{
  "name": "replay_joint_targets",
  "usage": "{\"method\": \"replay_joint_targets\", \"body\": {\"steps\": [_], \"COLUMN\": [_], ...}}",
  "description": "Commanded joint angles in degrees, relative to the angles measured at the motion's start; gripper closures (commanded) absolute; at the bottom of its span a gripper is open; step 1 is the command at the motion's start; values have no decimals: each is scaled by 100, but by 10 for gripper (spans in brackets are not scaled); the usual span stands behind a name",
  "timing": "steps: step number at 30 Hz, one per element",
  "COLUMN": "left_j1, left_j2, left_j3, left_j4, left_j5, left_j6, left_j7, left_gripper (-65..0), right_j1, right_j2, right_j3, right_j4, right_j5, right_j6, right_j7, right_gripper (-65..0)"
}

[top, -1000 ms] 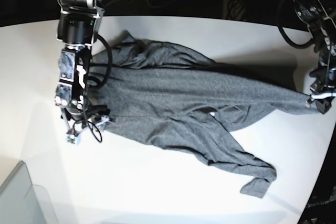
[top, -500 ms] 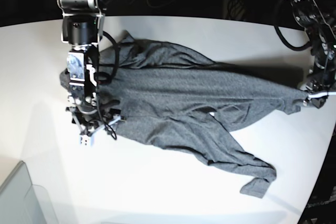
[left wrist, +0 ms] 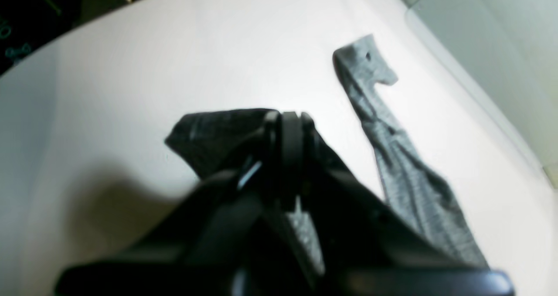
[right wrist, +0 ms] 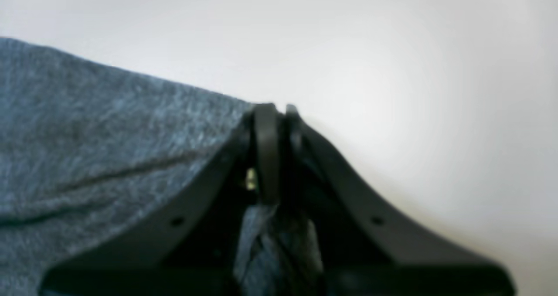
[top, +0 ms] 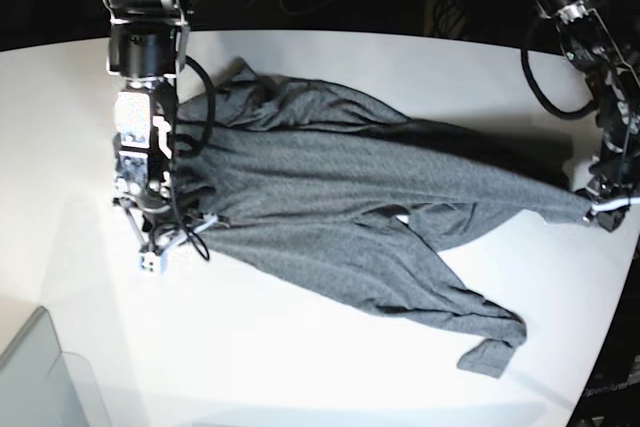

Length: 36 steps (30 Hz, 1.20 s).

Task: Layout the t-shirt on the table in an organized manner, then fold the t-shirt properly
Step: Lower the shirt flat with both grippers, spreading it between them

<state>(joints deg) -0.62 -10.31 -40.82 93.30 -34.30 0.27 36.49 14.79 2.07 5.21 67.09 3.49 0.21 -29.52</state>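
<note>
Stretched across the table [top: 300,367], the t-shirt [top: 340,197] is pinched at nine o'clock by the right gripper [top: 150,247] and at three o'clock by the left gripper [top: 603,209].

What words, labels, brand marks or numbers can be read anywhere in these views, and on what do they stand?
None can be read.
The plain dark heather-grey knit t-shirt bears no print.
The glossy white table carries no marking.
Faint teal marks on the dark background at the left wrist view's edge are too blurred to read.

Base view overhead, looking down; both wrist views low, close behind claws, sharing t-shirt [top: 340,207].
</note>
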Motion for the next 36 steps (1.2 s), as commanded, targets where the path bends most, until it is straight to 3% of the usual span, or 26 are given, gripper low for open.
{"method": "replay_joint_targets", "body": {"steps": [1, 8, 15, 19, 24, 27, 29, 31, 34, 36], "left_j1": [-215, -1085, -2342, -2984, -3529, -3881, -4144, -4390, -4443, -4320], "left_j2": [-99, -354, -609, -618, -609, -583, -565, -556, -556, -574], "left_j3": [-11, 596, 1510, 2047, 2899, 3365, 3603, 3726, 3735, 3726], "left_j4": [117, -33, -1334, -2486, -3936, -4692, -5132, -5536, -5651, -5527], "left_j5": [-64, -55, -55, -55, -55, -73, -99, -108, -117, -117], "left_j6": [-41, -23, -5, -5, -14, -32, -41, -14, -14, -41], "left_j7": [-128, -155, -216, -823, -1939, -2291, -2379, -2361, -2361, -2352], "left_gripper": [-1, -1, -1, -1, -5, -10, -63, -178, -307, -323], "right_j1": [187, 557, 1743, 2710, 3466, 3713, 3765, 3774, 3713, 3510], "right_j2": [35, 62, 220, 264, 484, 598, 659, 686, 686, 739], "right_j3": [11, 11, 362, 784, 925, 925, 925, 925, 925, 934], "right_j4": [355, 1304, 320, -938, -2669, -3276, -3382, -3382, -3382, -3355], "right_j5": [25, 25, 25, 25, 7, -10, -10, -10, -10, 7], "right_j6": [19, 19, 10, 10, 10, 10, 10, 10, 1, 1], "right_j7": [178, 178, 213, 328, 1224, 1690, 1734, 1717, 1708, 1523], "right_gripper": [0, 0, 0, 0, 0, 0, 0, -15, -108, -193]}}
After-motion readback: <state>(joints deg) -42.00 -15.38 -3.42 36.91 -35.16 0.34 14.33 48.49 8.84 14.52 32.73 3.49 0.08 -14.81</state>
